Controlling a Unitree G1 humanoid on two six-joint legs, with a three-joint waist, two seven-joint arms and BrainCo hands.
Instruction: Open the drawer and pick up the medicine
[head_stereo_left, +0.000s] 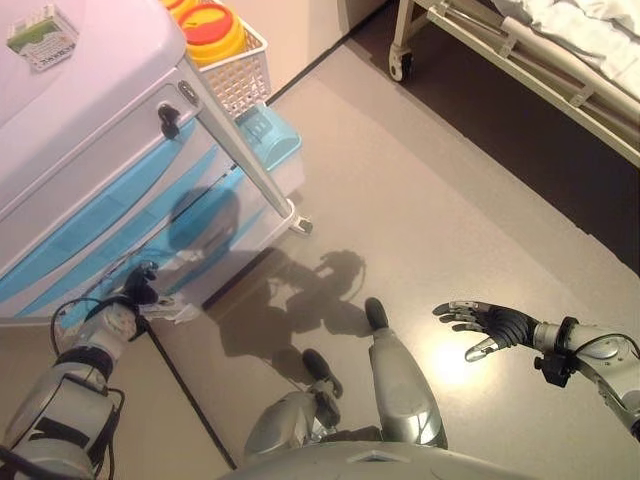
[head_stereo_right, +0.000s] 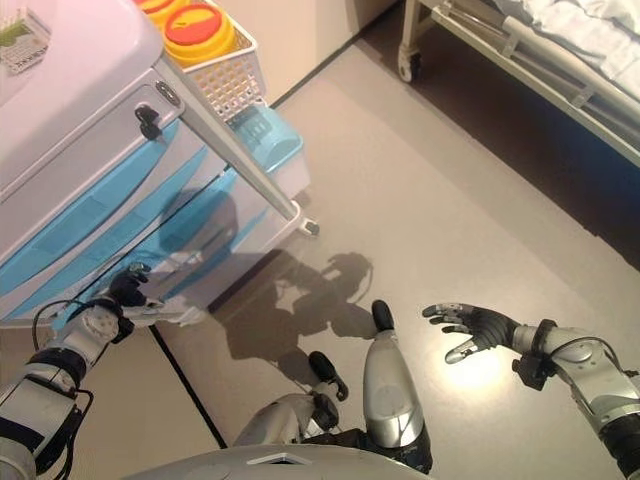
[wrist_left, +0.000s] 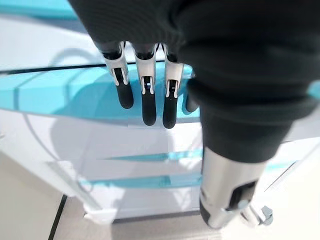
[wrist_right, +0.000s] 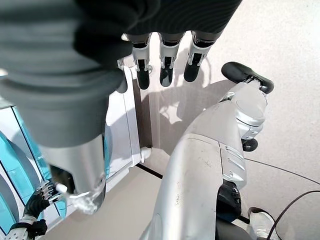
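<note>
A white cart (head_stereo_left: 90, 90) with blue drawer fronts (head_stereo_left: 110, 205) stands at the left, and all its drawers look shut. My left hand (head_stereo_left: 138, 284) is at the cart's middle drawers. In the left wrist view its fingers (wrist_left: 145, 97) are straight, with their tips at a blue drawer strip (wrist_left: 55, 95) and nothing held. My right hand (head_stereo_left: 487, 324) hovers open over the floor on the right, palm down and empty. A small green-and-white box (head_stereo_left: 42, 36) lies on the cart's top. No medicine shows inside any drawer.
A white basket (head_stereo_left: 242, 85) with yellow, red-lidded containers (head_stereo_left: 212, 28) hangs on the cart's side above a light blue bin (head_stereo_left: 270, 135). A cart wheel (head_stereo_left: 302, 226) rests on the grey floor. A hospital bed (head_stereo_left: 520, 50) stands at the upper right.
</note>
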